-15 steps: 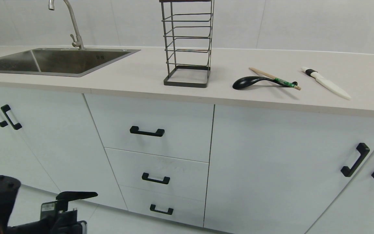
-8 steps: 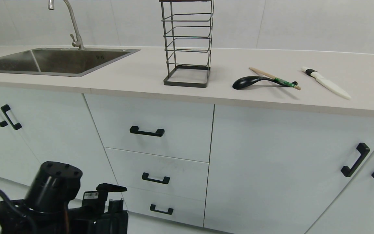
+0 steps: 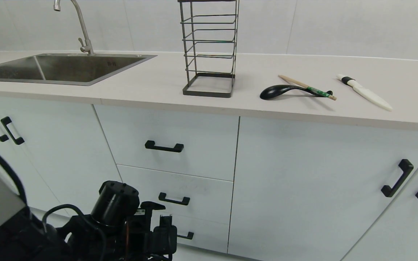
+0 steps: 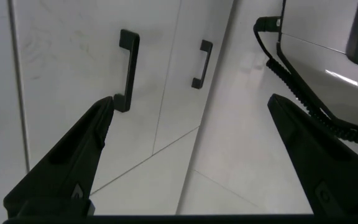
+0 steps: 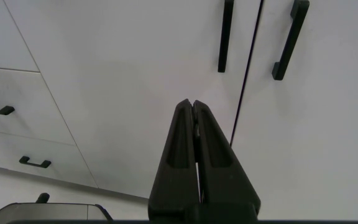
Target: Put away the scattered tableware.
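A tall black wire rack (image 3: 209, 54) stands on the pale bench (image 3: 140, 87), high above the left pincer (image 3: 160, 217). A black spoon (image 3: 281, 91), a green-banded wooden chopstick (image 3: 307, 87) and a white knife (image 3: 365, 92) lie outside the rack, farther right. The left wrist view shows that pincer's fingers (image 4: 73, 162) wide apart before white drawer fronts (image 4: 73, 62). The right pincer (image 5: 194, 106) is pressed together.

spoon (image 3: 279, 91) 1 | chopstick (image 3: 307, 87) 1 | knife (image 3: 364, 92) 1 | rack (image 3: 210, 47) 1 | sink (image 3: 78, 69) 1 | drawers (image 3: 194, 130) 3
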